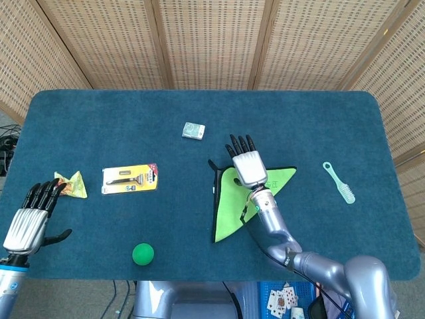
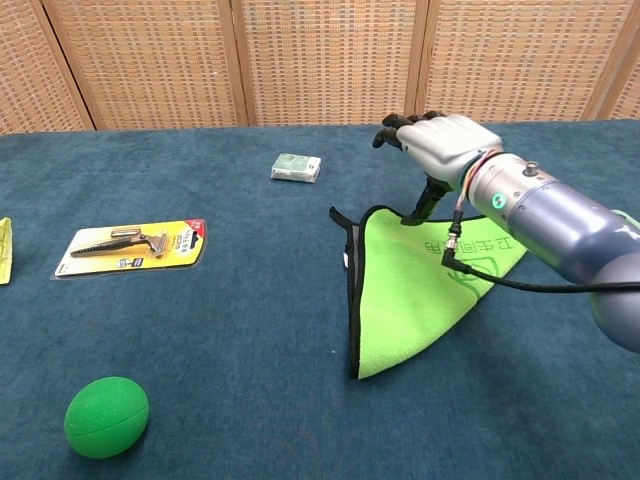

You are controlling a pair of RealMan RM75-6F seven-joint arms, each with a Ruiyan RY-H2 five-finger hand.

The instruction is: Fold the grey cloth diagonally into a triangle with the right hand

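The cloth point(image 1: 232, 206) lies folded into a triangle near the table's middle, its bright green face up and a dark grey edge along its left side point(image 2: 352, 290). My right hand point(image 1: 248, 161) hovers over the triangle's far corner with fingers spread and nothing in them. In the chest view that right hand point(image 2: 440, 140) is raised, and only one fingertip reaches down close to the cloth's top edge. At the near left corner my left hand point(image 1: 30, 222) is held with fingers apart and nothing in it.
A yellow razor pack point(image 1: 130, 178) and a crumpled snack wrapper point(image 1: 72, 185) lie at the left. A green ball point(image 1: 143, 253) sits near the front edge. A small box point(image 1: 193, 130) is behind the cloth, and a mint green brush point(image 1: 339, 182) lies to the right.
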